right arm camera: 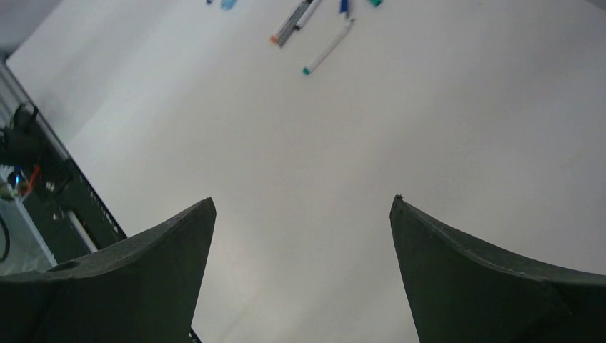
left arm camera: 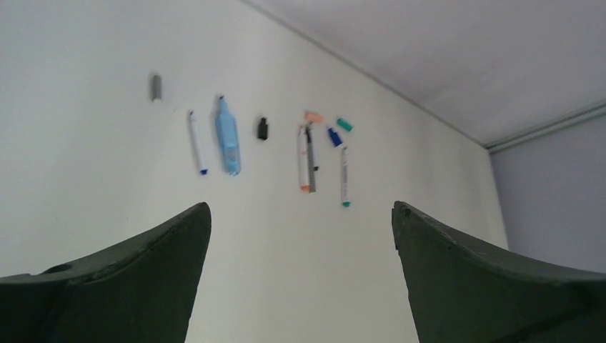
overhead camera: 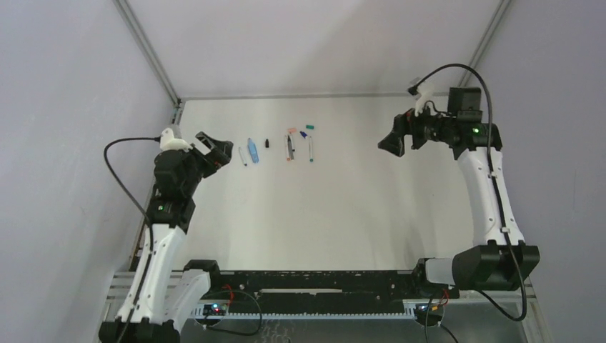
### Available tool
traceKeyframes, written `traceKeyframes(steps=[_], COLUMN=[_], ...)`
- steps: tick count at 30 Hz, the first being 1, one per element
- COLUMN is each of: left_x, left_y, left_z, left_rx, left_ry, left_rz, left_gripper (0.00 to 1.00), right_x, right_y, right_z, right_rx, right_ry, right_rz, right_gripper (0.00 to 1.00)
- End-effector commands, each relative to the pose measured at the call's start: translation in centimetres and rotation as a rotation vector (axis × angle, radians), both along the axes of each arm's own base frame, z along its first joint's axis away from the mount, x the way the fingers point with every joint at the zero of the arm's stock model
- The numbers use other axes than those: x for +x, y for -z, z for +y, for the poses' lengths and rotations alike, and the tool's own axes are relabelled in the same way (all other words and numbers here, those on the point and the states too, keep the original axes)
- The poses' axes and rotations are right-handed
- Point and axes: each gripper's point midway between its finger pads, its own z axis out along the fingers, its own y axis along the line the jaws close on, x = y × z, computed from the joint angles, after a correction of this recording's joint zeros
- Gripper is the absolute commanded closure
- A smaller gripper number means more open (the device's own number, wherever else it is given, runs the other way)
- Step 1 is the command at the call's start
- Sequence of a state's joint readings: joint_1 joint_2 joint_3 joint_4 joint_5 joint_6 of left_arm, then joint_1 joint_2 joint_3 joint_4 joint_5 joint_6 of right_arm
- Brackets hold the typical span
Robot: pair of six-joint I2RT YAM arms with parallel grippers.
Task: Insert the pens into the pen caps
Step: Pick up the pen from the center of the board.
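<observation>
The pens lie in a row at the far middle of the table: a white pen with a blue tip (left arm camera: 196, 142), a thicker light-blue pen (left arm camera: 228, 136), an orange-tipped white pen (left arm camera: 302, 158) beside a grey one (left arm camera: 311, 153), and a teal-tipped pen (left arm camera: 344, 177) (right arm camera: 327, 48). Loose pen caps sit among them: grey (left arm camera: 155, 86), black (left arm camera: 262, 129), salmon (left arm camera: 314, 116), blue (left arm camera: 334, 136), teal (left arm camera: 344, 123). My left gripper (overhead camera: 218, 145) (left arm camera: 301, 214) hovers open just left of the row. Well to the right, my right gripper (overhead camera: 391, 141) (right arm camera: 302, 207) is open and raised. Neither holds anything.
The white table (overhead camera: 321, 214) is bounded by grey walls on three sides. A black rail with wiring (overhead camera: 314, 286) (right arm camera: 64, 207) runs along the near edge between the arm bases.
</observation>
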State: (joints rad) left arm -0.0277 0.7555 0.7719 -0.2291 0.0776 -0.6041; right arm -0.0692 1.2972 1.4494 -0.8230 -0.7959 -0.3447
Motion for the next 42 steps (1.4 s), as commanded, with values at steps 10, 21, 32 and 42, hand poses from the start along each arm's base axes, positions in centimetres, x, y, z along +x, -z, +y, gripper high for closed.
traceKeyframes(steps=[10, 21, 32, 42], left_x=[7.5, 15.1, 18.5, 17.8], left_y=[9.4, 14.9, 18.4, 21.5], left_z=[3.5, 4.1, 1.8, 1.6], left_rx=[0.059, 0.188, 0.262, 0.298], left_ry=[-0.186, -0.193, -0.118, -0.086], left_rz=[0.294, 0.597, 0.740, 0.849], left_gripper=[0.14, 0.64, 0.69, 0.70], right_x=[3.6, 5.0, 4.6, 4.7], right_y=[5.2, 7.8, 9.6, 10.3], right_z=[3.2, 5.0, 5.1, 5.3], right_rx=[-0.078, -0.011, 0.014, 0.037], right_ry=[-0.111, -0.111, -0.109, -0.116], right_rz=[0.115, 0.242, 0.278, 0.307], right_gripper=[0.02, 0.16, 0.17, 0.19])
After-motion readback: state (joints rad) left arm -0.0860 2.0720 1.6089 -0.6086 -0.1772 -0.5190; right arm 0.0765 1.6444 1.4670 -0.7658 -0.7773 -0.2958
